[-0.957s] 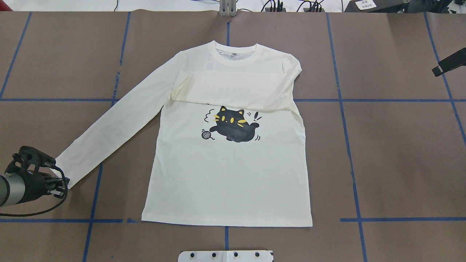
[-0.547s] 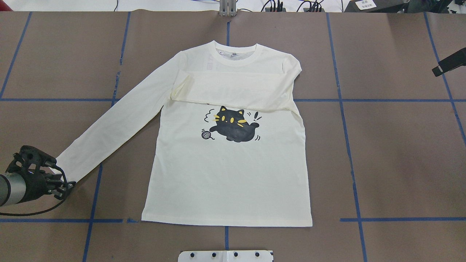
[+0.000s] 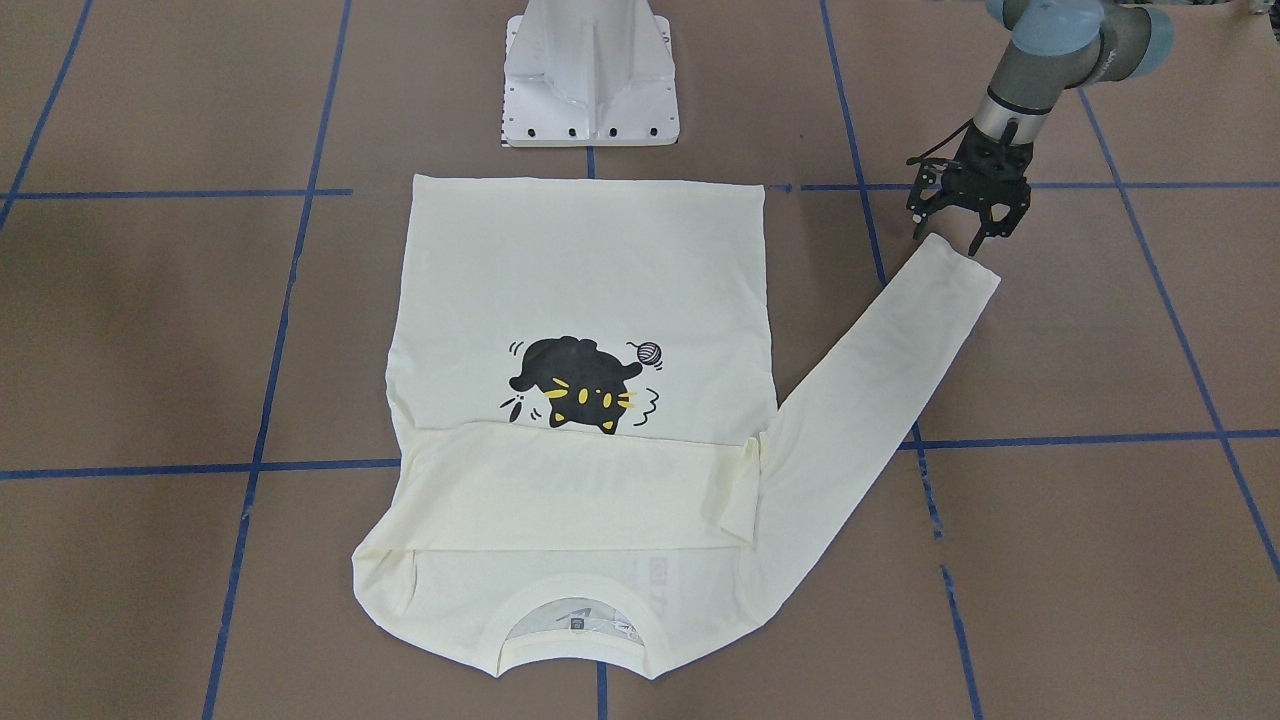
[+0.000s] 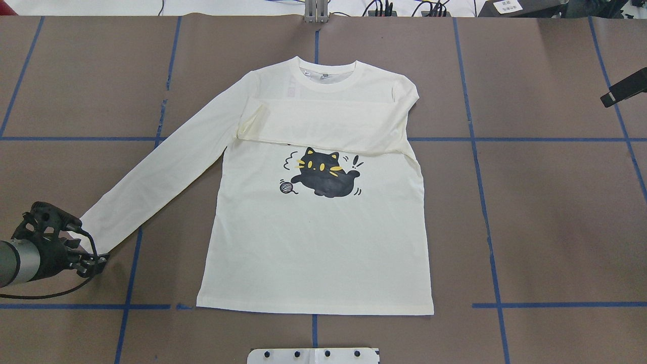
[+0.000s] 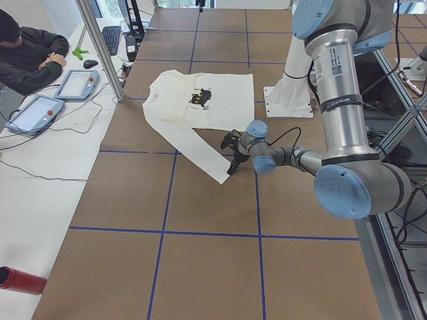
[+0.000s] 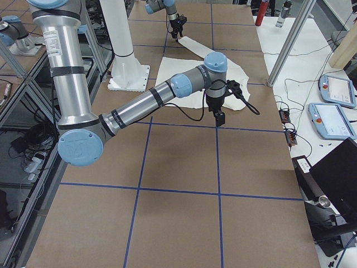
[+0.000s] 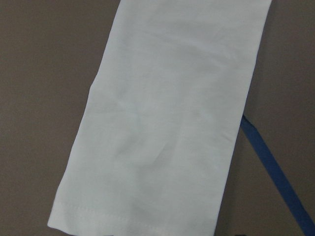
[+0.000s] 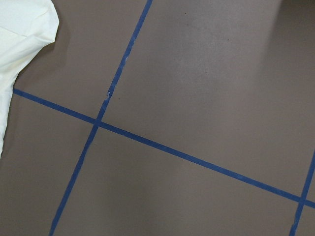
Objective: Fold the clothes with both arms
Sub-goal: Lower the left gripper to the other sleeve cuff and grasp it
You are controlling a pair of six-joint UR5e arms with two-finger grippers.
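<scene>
The cream-white shirt (image 4: pixel 318 237) lies flat on the brown table, cat print (image 4: pixel 323 174) up, collar away from me. One sleeve is folded across the chest (image 4: pixel 323 124). The other sleeve (image 4: pixel 156 172) stretches out to my left. My left gripper (image 4: pixel 90 246) is open and low at that sleeve's cuff, its fingers (image 3: pixel 975 240) spread at the cuff end (image 3: pixel 965 265). The left wrist view shows the cuff (image 7: pixel 162 123) just below. My right gripper (image 6: pixel 219 113) hovers off the shirt's right side. Only a black edge of it (image 4: pixel 624 87) shows overhead, so I cannot tell its opening.
Blue tape lines (image 4: pixel 485 202) grid the brown table. The white pedestal base (image 3: pixel 590 80) stands at the shirt's hem side. A person and tablets (image 5: pixel 73 83) sit at the far table edge. A metal post (image 5: pixel 100 47) stands there too.
My left gripper has opened at the cuff end without shifting. The shirt and the right arm have not moved.
</scene>
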